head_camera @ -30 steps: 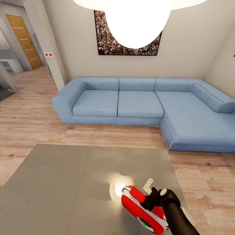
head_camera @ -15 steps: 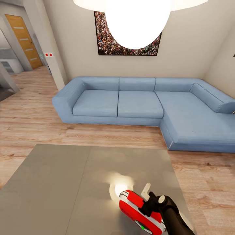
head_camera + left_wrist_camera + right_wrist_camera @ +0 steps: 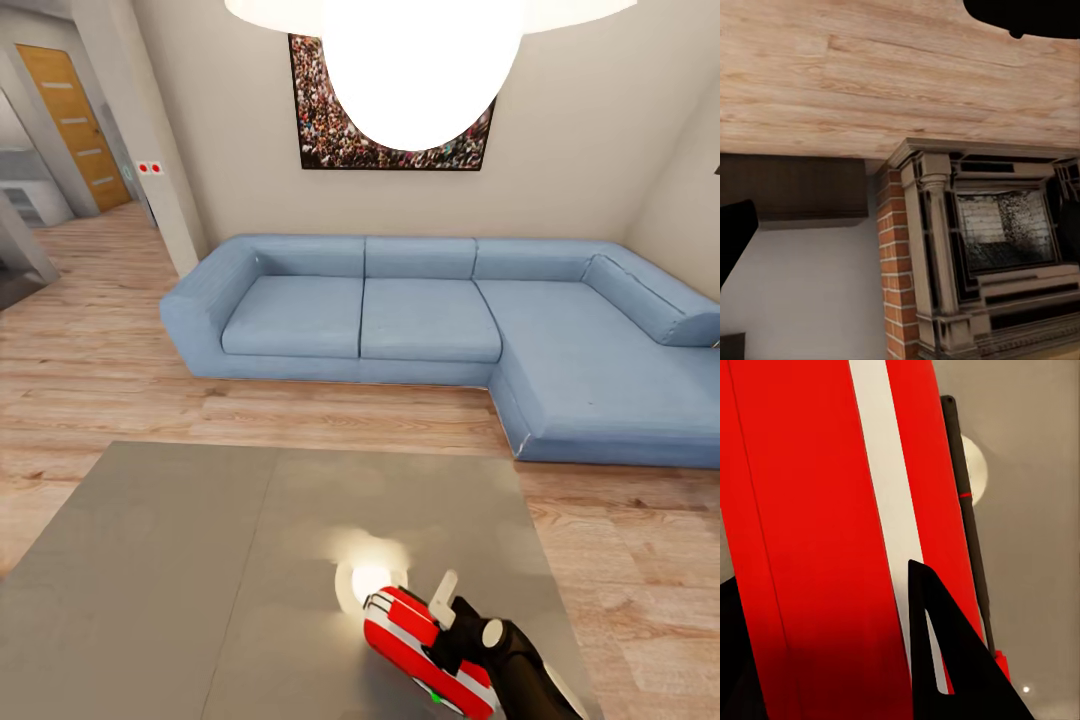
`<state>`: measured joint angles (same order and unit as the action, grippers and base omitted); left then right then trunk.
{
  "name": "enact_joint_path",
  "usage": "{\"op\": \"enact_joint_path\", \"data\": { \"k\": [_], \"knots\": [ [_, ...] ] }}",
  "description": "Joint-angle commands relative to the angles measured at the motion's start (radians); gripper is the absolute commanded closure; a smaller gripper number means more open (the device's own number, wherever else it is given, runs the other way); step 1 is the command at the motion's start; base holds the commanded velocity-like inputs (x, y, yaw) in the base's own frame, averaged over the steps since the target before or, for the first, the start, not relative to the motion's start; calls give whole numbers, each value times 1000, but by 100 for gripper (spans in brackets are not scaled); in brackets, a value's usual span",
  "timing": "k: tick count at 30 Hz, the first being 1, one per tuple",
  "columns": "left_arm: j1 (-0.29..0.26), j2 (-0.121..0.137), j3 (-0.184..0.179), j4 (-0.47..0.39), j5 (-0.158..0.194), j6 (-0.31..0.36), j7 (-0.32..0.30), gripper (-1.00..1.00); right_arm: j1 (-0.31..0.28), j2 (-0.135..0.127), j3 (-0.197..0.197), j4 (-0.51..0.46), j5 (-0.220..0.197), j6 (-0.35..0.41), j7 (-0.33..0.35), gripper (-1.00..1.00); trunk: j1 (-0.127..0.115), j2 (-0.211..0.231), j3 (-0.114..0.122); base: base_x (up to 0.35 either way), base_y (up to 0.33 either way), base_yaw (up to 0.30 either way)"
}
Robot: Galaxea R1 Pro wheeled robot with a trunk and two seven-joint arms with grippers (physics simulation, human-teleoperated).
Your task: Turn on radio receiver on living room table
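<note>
The red radio receiver (image 3: 405, 640) with its white stripe is held over the grey table (image 3: 200, 580) near its front right part, a tiny green light (image 3: 436, 696) on its near face. My right gripper (image 3: 455, 625) grips the radio from the near right. In the right wrist view the red body (image 3: 810, 510) and thin black handle (image 3: 964, 510) sit close under the gripper (image 3: 832, 660). One black fingertip (image 3: 945, 675) lies over the white stripe, and the fingers stand apart, closed around the radio's body. In the left wrist view my left gripper (image 3: 877, 127) shows as dark fingers far apart, holding nothing.
A blue L-shaped sofa (image 3: 430, 320) stands beyond the table, under a framed crowd picture (image 3: 320, 130). Light wood floor (image 3: 90, 350) runs left toward a wooden door (image 3: 75, 120). A bright lamp (image 3: 420, 60) hangs overhead. The left wrist view faces a brick fireplace (image 3: 1005, 232).
My right gripper has drawn back toward the table's near edge, and the radio has shifted slightly nearer and to the left with it. The camera view is steady.
</note>
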<state>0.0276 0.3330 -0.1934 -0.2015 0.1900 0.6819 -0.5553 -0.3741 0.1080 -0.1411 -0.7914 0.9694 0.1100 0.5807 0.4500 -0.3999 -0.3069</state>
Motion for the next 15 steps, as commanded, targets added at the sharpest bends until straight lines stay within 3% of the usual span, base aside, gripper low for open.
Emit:
{"op": "enact_joint_path", "data": {
  "k": [1,15],
  "knots": [
    [0,0,0,3,0,-4,0,-100,0,-1,0,6,-1,-4,-3,100,0,0,0,0,0,0],
    [0,-2,0,65,3,-98,0,-100,0,-4,-2,85,-1,-65,-100,100,0,0,0,0,0,0]
  ]
}}
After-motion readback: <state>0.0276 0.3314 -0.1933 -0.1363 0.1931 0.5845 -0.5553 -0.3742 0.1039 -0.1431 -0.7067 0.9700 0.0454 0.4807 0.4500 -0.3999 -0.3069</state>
